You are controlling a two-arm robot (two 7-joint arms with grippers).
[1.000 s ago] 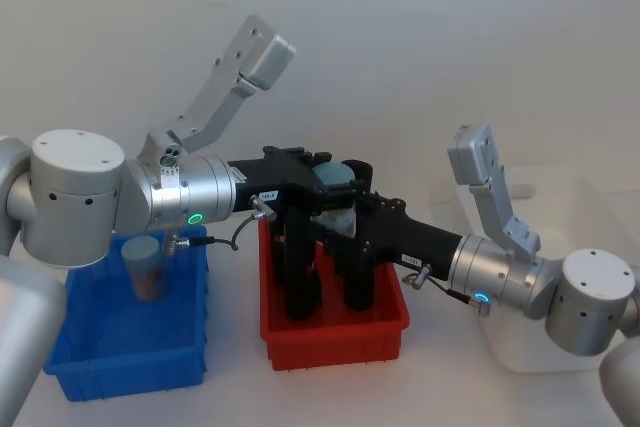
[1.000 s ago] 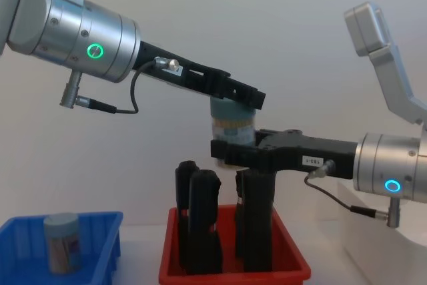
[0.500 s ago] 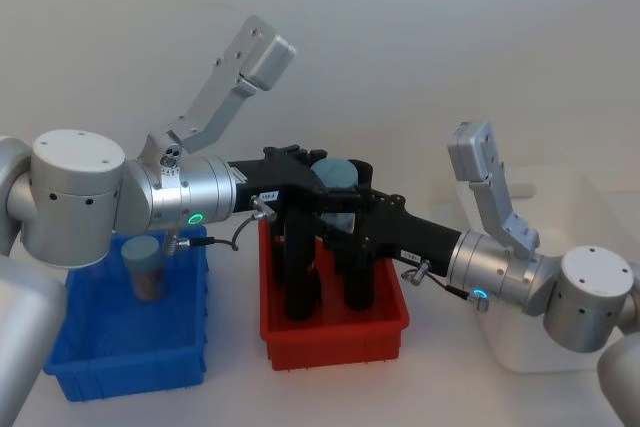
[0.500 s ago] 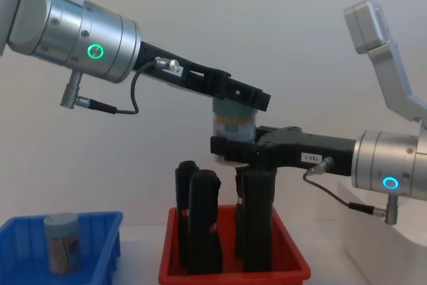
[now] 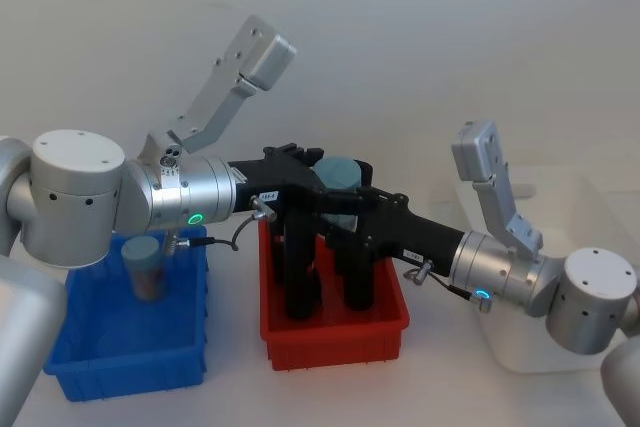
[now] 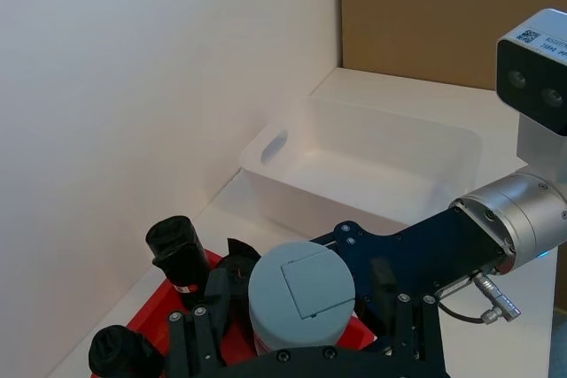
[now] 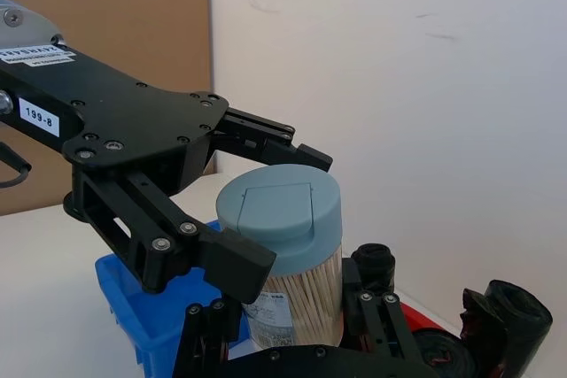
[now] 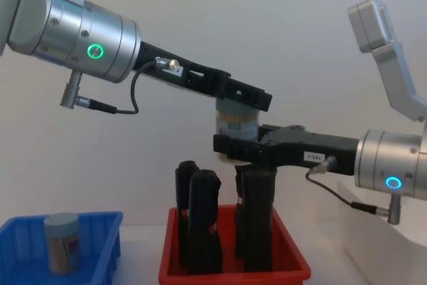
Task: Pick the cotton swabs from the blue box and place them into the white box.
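One cotton swab tub [image 8: 235,119] with a grey-blue lid [image 7: 279,210] hangs in the air above the red bin. My left gripper [image 8: 257,100] reaches in from the left and is open around the tub at lid height. From the right, my right gripper [image 8: 230,146] sits just below it, closed on the tub's body. A second cotton swab tub [image 5: 146,267] stands upright in the blue box [image 5: 130,367]. The white box [image 5: 560,347] lies at the far right, under the right arm.
The red bin [image 5: 335,342] sits between the two boxes and holds tall black upright pieces [image 5: 300,277] directly beneath the held tub. Both forearms cross over it. A wall stands close behind the table.
My right gripper has barely moved. The left gripper and tub have barely shifted. The tub in the blue box has not moved.
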